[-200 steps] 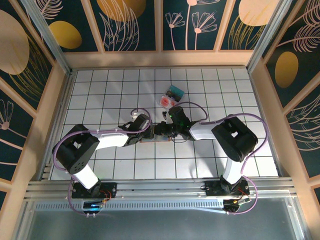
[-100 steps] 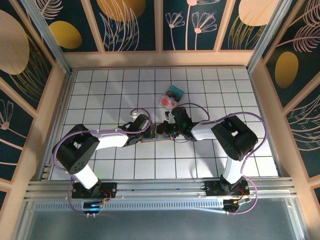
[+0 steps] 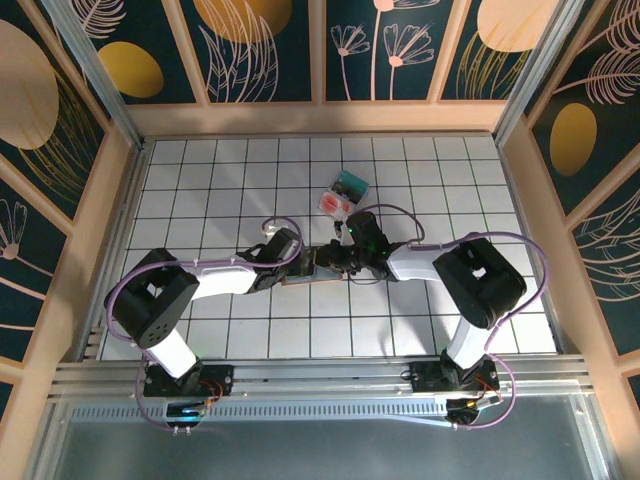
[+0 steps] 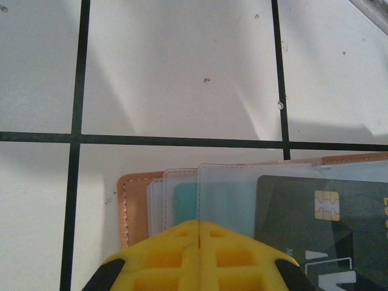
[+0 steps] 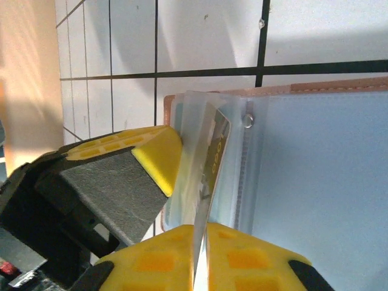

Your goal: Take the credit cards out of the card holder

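The tan card holder (image 3: 303, 277) lies open on the white tiles between both arms. In the left wrist view its leather edge (image 4: 134, 206) and clear sleeves show a teal card (image 4: 185, 203) and a dark chip credit card (image 4: 315, 218). My left gripper (image 4: 199, 227) is shut, its yellow tips down on the sleeves. My right gripper (image 5: 201, 233) is shut on the edge of a dark credit card (image 5: 215, 160) with gold digits, which stands on edge, partly out of a sleeve. One of the left arm's fingers (image 5: 159, 154) presses beside it. The holder's inside (image 5: 321, 182) is blue-grey.
A clear plastic box (image 3: 343, 194) with red and teal contents lies a tile or so beyond the grippers. Wooden walls (image 3: 115, 190) bound the tiled floor (image 3: 200, 180), and the arm bases sit on a metal rail (image 3: 320, 385) at the near edge.
The right arm's elbow has swung to the right, and its wrist has edged slightly right and away. The left arm and the card holder have stayed put.
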